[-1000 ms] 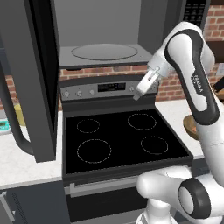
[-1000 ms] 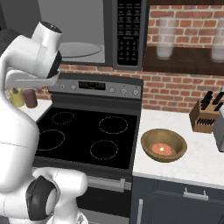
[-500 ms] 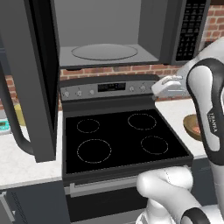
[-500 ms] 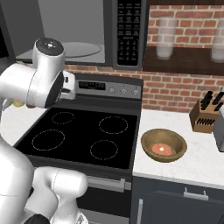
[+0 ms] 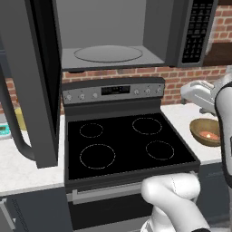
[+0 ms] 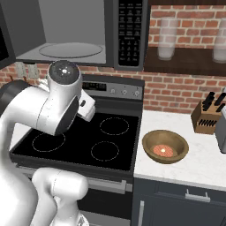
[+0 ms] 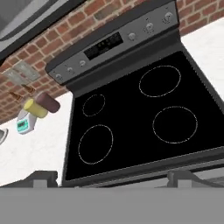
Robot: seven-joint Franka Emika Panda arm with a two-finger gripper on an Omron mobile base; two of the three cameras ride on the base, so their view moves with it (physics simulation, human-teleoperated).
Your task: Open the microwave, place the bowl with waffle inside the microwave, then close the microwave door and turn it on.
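Note:
The microwave [image 5: 113,31] hangs above the stove with its light grey cavity and glass turntable [image 5: 108,53] showing. The microwave door [image 5: 34,86] stands swung fully out to the left. The brown bowl [image 6: 165,146] sits on the white counter right of the stove, with the small orange waffle [image 6: 162,150] in it; it is also at the right edge of the left base view as the bowl [image 5: 205,131]. My gripper [image 7: 113,178] is open, fingertips far apart and nothing between them, looking down over the stove. My white wrist [image 5: 199,93] hovers up and left of the bowl.
The black four-burner stove [image 6: 84,139] lies below the microwave. A knife block [image 6: 205,115] stands right of the bowl, and glass jars [image 6: 167,37] sit on the shelf above. Yellow and brown bottles [image 7: 39,106] and a small teal device [image 7: 24,124] stand on the left counter.
My arm has swung right, from under the microwave's right side across the stove towards the counter with the bowl. The door stays open and the bowl has not moved.

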